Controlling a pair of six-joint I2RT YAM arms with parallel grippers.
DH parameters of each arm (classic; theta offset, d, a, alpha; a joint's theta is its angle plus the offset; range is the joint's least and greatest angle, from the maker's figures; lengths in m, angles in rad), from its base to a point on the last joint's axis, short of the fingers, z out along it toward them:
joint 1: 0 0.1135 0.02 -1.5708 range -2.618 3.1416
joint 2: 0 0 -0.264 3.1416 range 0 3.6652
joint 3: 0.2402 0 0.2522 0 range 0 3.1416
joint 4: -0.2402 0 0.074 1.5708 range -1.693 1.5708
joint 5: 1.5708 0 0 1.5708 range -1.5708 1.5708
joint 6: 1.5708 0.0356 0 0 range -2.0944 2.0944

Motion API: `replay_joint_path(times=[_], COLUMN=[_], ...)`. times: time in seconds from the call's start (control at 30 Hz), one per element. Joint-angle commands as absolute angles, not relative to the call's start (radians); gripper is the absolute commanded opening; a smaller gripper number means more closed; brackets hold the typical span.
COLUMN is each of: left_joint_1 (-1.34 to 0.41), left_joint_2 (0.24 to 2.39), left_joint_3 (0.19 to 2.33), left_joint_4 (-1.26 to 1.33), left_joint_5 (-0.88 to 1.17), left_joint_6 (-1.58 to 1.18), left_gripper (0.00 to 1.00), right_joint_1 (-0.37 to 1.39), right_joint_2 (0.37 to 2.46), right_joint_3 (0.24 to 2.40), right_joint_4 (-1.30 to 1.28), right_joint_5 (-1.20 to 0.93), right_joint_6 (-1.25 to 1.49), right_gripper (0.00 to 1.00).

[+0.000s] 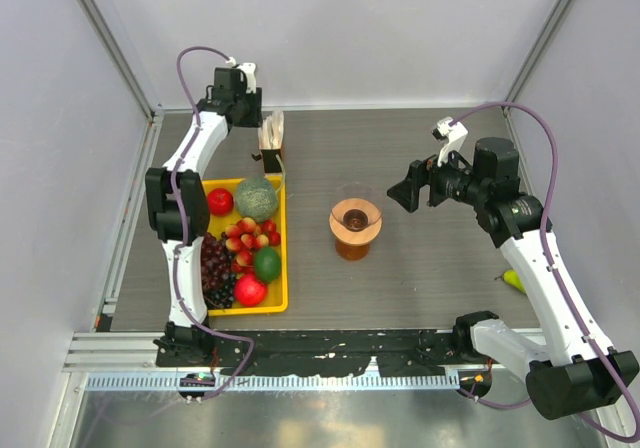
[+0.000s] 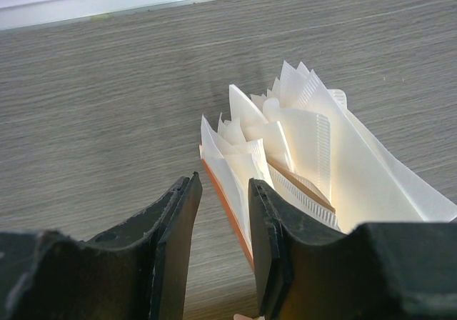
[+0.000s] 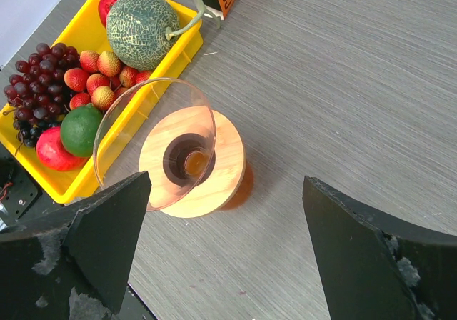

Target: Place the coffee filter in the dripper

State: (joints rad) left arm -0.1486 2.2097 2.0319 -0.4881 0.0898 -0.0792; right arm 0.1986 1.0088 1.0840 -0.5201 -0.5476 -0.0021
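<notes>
The dripper (image 1: 355, 218), a clear cone bowl on a tan ring collar (image 3: 223, 168), stands mid-table on a small jug of amber liquid (image 1: 352, 251). At the back, an upright bundle of cream-white papers (image 2: 307, 141) stands in a small dark box (image 1: 270, 158). I cannot tell a single coffee filter apart from that bundle. My left gripper (image 2: 223, 183) is open at the bundle's left edge, with the outermost paper and the box's orange edge between its jaws. My right gripper (image 3: 227, 184) hangs wide open to the right of the dripper, holding nothing.
A yellow tray (image 1: 283, 268) left of the dripper holds a melon (image 1: 256, 198), grapes, strawberries, a lime and red fruit. A small green fruit (image 1: 513, 281) lies near the right arm. Grey walls enclose the table on three sides.
</notes>
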Motion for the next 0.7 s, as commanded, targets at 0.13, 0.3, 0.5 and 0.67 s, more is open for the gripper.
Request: replay_joint_path(times=[0.13, 0.3, 0.5, 0.67], left_joint_1=[-0.143, -0.143, -0.143, -0.143], left_joint_2=[2.247, 2.249, 2.264, 2.283], left_joint_3=[2.138, 2.141, 2.164, 2.200], left_joint_4=[-0.538, -0.540, -0.557, -0.584], left_joint_5=[0.092, 0.077, 0.074, 0.067], left_joint_6=[-0.109, -0.115, -0.117, -0.118], left_gripper=[0.41, 0.40, 0.39, 0.37], right_joint_1=[0.190, 0.187, 0.187, 0.187], right_joint_2=[1.014, 1.017, 1.019, 1.022], right_joint_3=[1.094, 1.094, 1.092, 1.094], right_joint_4=[-0.474, -0.472, -0.471, -0.469], right_joint_5=[-0.551, -0.552, -0.555, -0.555], right_joint_6=[-0.002, -0.003, -0.002, -0.002], right_gripper=[0.94, 0.94, 0.94, 0.94])
